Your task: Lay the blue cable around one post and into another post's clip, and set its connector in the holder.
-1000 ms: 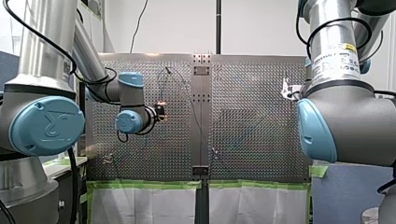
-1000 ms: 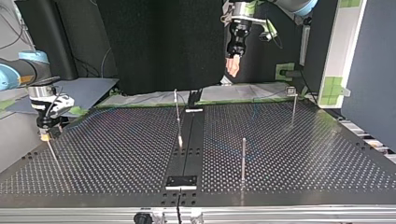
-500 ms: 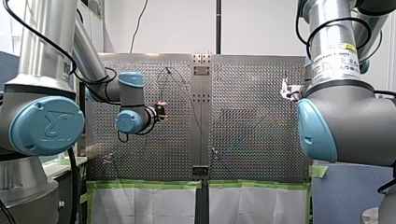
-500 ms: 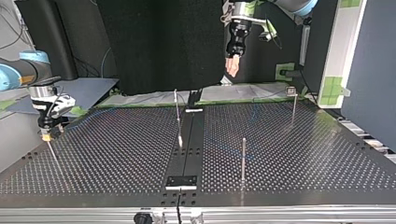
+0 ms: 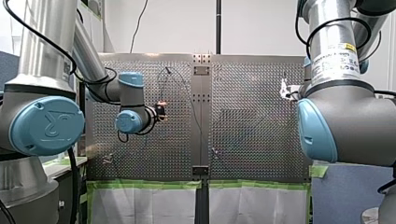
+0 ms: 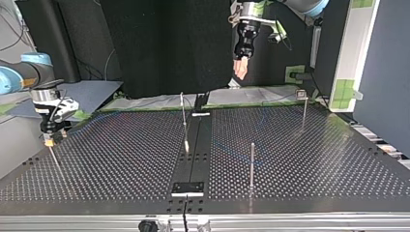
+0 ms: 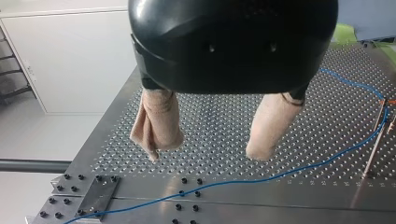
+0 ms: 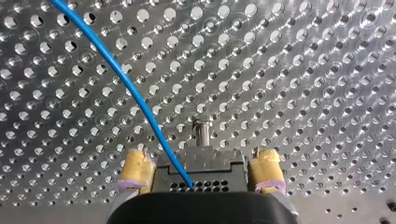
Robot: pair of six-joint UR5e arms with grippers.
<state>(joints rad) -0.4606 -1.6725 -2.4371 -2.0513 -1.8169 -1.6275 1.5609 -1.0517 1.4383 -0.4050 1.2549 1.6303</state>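
My right hand (image 8: 201, 158) gripped the black connector (image 8: 205, 170) between its yellow pads. The blue cable (image 8: 126, 84) ran ahead from it over the desk (image 8: 303, 70), with a post (image 8: 201, 130) just ahead. My left hand (image 7: 206, 154) hung open above the desk, beige pads apart, with the cable lying under and ahead of it.
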